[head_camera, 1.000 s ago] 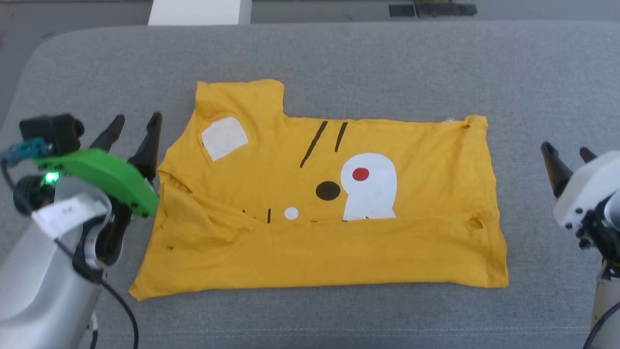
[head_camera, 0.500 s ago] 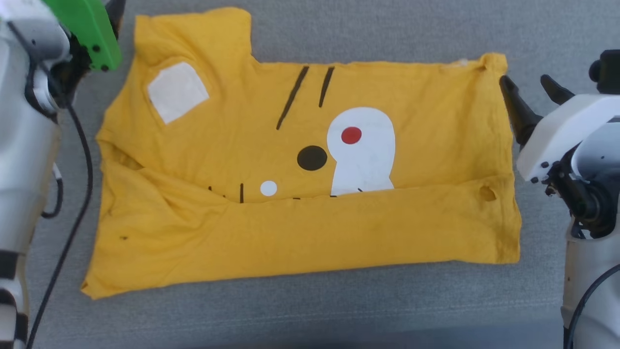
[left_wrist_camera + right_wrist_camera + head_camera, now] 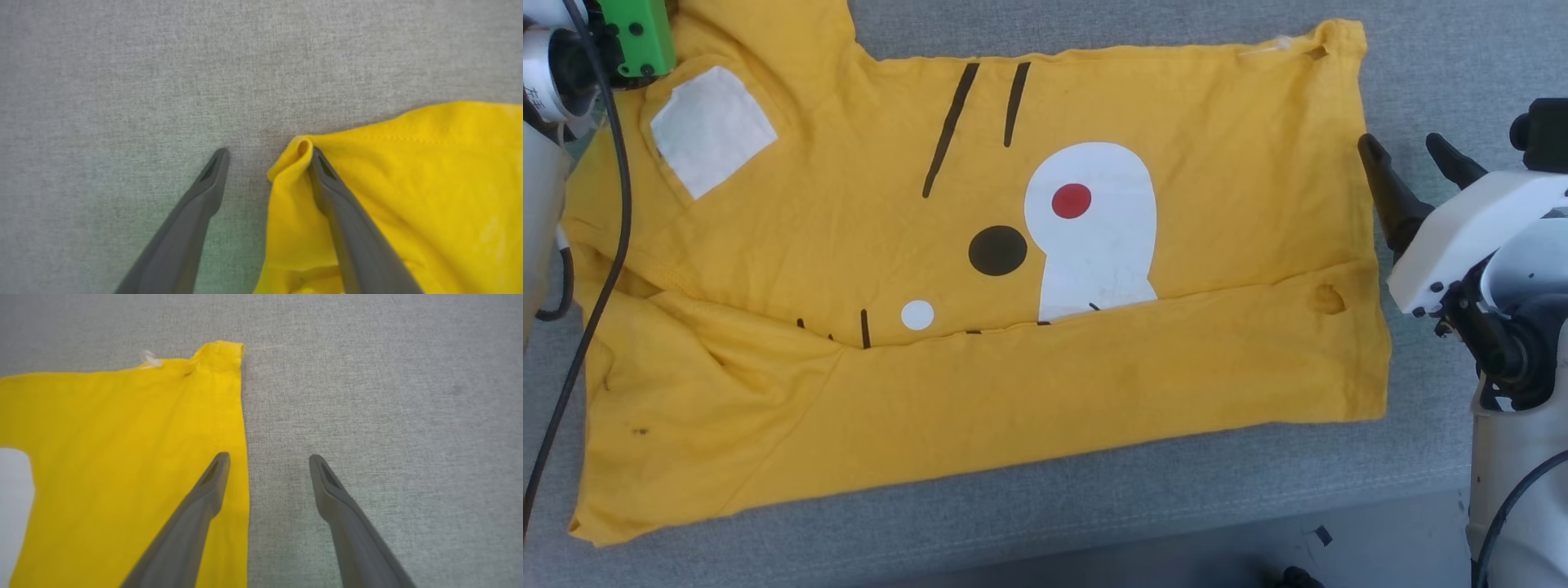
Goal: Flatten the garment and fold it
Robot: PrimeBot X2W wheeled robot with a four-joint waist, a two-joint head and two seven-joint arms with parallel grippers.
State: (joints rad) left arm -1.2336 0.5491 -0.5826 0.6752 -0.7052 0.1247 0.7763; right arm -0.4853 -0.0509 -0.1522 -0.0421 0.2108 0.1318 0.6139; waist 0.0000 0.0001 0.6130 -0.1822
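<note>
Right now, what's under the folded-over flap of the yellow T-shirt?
The flap covers the lower print of the T-shirt: the white patch and short dark marks disappear under its edge. The rest beneath is hidden.

left arm (image 3: 538,204): pale silver shell, green bracket (image 3: 641,37) with dark screws, thin black cable (image 3: 605,261) running along it. right gripper (image 3: 1398,140): white angular housing (image 3: 1470,237) with small black screws, black block (image 3: 1543,135) behind it, black linkage (image 3: 1503,359) under it, cream forearm (image 3: 1515,482). left gripper (image 3: 267,151): same fingers (image 3: 184,237) as the right, long, dark grey, tapered, slot near each tip.
</note>
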